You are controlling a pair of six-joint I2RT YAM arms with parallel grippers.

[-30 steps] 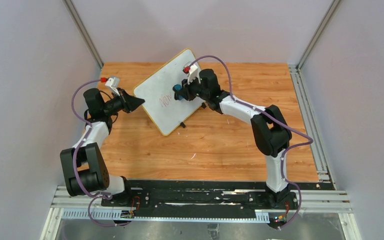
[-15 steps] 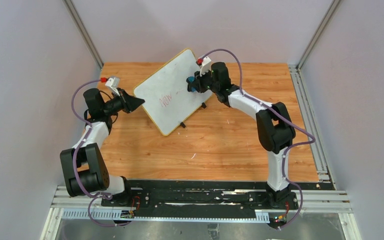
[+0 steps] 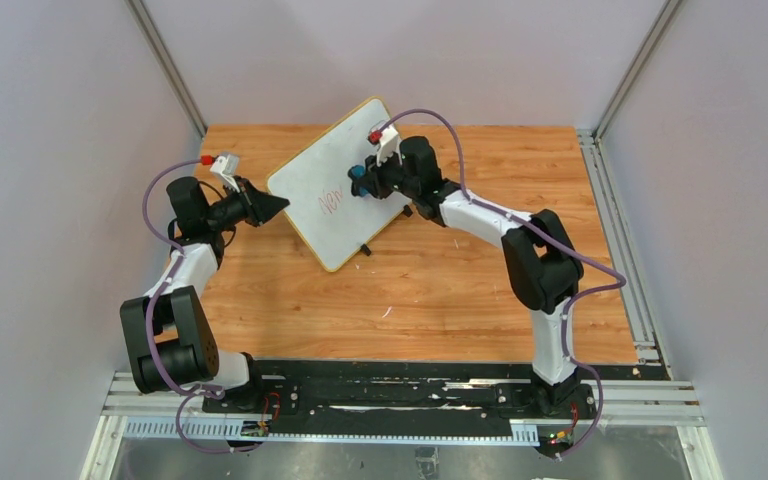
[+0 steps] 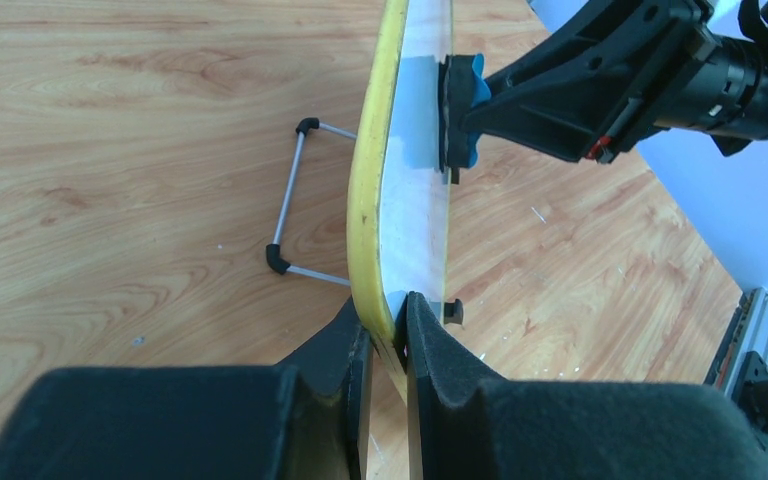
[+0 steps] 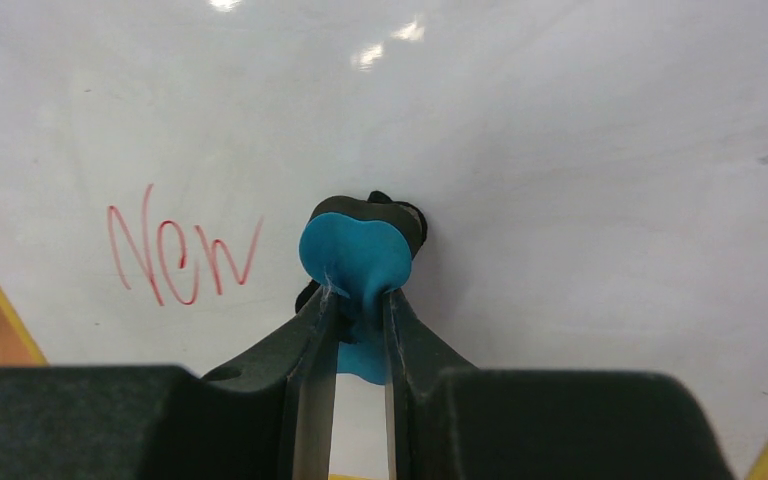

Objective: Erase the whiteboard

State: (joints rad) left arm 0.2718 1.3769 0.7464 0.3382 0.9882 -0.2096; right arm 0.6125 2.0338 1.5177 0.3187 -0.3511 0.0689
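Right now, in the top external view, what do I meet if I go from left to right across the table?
From the left: left gripper clamped on the edge of the whiteboard → red writing → blue eraser, held by the right gripper → right arm's elbow.

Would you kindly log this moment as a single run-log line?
left gripper: shut on whiteboard edge | right gripper: shut on blue eraser, against board | red "New" writing: unerased
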